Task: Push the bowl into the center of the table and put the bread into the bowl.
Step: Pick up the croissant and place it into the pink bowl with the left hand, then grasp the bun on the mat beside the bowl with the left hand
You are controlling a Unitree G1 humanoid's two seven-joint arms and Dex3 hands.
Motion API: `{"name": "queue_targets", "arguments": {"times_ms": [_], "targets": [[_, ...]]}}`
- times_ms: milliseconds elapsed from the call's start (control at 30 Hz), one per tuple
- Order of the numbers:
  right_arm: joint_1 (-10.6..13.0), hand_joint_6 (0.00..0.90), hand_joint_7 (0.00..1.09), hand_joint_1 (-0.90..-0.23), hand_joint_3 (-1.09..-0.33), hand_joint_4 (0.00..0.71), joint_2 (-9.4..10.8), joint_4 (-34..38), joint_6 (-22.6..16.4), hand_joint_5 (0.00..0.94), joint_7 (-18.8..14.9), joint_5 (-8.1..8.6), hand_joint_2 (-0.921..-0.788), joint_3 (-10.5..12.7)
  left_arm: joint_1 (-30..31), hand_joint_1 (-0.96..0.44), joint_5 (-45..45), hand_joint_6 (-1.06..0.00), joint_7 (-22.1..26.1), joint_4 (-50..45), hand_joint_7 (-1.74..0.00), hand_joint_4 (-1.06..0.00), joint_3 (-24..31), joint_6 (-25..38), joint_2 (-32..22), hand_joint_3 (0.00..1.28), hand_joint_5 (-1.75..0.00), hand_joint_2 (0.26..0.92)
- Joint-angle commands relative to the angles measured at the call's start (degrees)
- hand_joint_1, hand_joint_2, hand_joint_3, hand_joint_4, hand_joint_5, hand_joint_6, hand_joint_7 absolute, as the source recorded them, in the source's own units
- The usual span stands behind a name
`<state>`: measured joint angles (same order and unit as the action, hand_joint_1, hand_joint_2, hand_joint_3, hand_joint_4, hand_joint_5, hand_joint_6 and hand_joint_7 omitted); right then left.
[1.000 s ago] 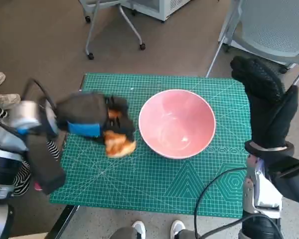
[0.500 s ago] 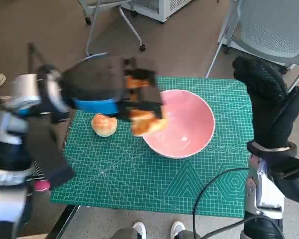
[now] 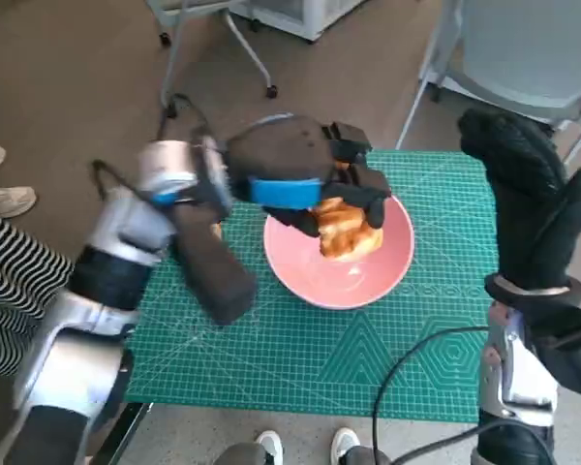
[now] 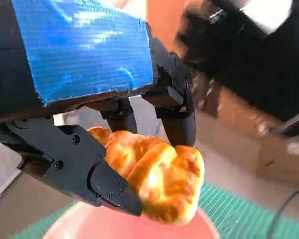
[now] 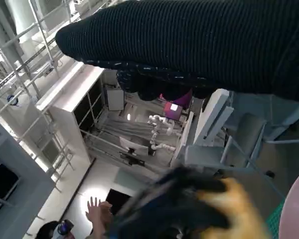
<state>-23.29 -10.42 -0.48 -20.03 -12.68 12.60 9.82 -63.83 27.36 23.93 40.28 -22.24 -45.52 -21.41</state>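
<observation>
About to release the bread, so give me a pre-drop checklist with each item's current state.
1. Bread held by the left hand: ok, black fingers clamp it on both sides.
2. Bread over the pink bowl: ok, in the head view it hangs above the bowl's inside.
3. Bowl inside free of other things: ok, only pink surface shows below the bread.
4. Bowl central on the green mat: cannot tell exactly; it looks roughly mid-mat.
5. Right hand out of the way: ok, raised at the mat's right edge, holding nothing.
6. Second bread piece: on the mat left of the bowl, mostly hidden under the left arm.
</observation>
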Motion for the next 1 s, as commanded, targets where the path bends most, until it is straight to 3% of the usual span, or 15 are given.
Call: {"name": "queue_targets", "arguments": {"times_ms": [33,200,267,300,333,367,400,533,700,1000], "targets": [[1.49,0.024,0.57,-0.674,-0.696,0.176,-0.16,0.02,0.93,0.000,-0.17,0.41,-0.921,0.16,-2.28,0.00,3.48,-0.69,-3.22,5.77,-1.22,-0.62,-2.02,-0.45,2.05,0.08,-1.11,0.920],[1.67,0.024,0.57,-0.673,-0.697,0.175,-0.08,-0.41,1.25,0.000,-0.03,0.63,-0.921,0.14,-3.00,0.00,4.33,-0.68,-3.41,11.59,-1.23,-0.62,-3.58,-1.26,4.04,0.08,-1.11,0.921],[1.82,0.024,0.57,-0.674,-0.696,0.176,-0.07,-0.69,1.37,0.001,0.06,0.66,-0.921,0.11,-3.05,0.00,4.10,-0.65,-2.41,13.22,-1.25,-0.59,-3.94,-1.12,4.70,0.10,-1.15,0.921],[1.91,0.024,0.57,-0.674,-0.696,0.176,-0.08,-0.84,1.44,0.001,0.08,0.72,-0.921,0.12,-2.90,0.00,3.79,-0.61,-1.39,13.82,-1.29,-0.51,-4.07,-0.40,5.02,0.15,-1.22,0.921],[1.97,0.024,0.57,-0.674,-0.696,0.176,-0.08,-0.93,1.49,0.001,0.08,0.76,-0.921,0.13,-2.84,-0.07,3.58,-0.58,-0.77,14.23,-1.33,-0.47,-4.15,0.05,5.21,0.18,-1.13,0.921],[2.01,0.024,0.57,-0.674,-0.696,0.176,-0.10,-0.95,1.54,0.001,0.05,0.86,-0.921,0.19,-2.67,-0.17,3.43,-0.52,0.11,14.26,-1.39,-0.44,-4.26,0.58,5.14,0.23,-0.91,0.921],[2.03,0.025,0.57,-0.674,-0.695,0.176,-0.11,-0.95,1.59,0.001,0.02,0.92,-0.921,0.23,-2.58,-0.11,3.37,-0.41,0.62,14.25,-1.12,-0.37,-4.31,0.84,5.05,0.22,-0.67,0.885],[2.06,0.025,0.57,-0.674,-0.695,0.176,-0.12,-1.20,2.02,0.001,0.09,1.16,-0.921,0.37,-1.99,-0.06,2.80,-0.32,2.98,12.44,-0.43,-0.24,-3.95,1.86,3.95,0.08,-0.15,0.843],[2.22,0.025,0.57,-0.673,-0.695,0.176,-0.06,-1.75,2.55,0.001,0.23,1.25,-0.921,0.48,-0.52,-0.12,-0.64,-0.25,7.20,8.63,-0.21,-0.13,-2.09,3.36,2.49,0.01,-0.03,0.795],[2.28,0.027,0.57,-0.677,-0.699,0.178,-0.04,-2.02,2.70,0.001,0.40,0.83,-0.921,0.59,1.78,-0.16,-10.26,-0.22,14.67,2.80,-0.14,-0.09,3.28,5.07,-2.56,0.00,0.00,0.777]]}}
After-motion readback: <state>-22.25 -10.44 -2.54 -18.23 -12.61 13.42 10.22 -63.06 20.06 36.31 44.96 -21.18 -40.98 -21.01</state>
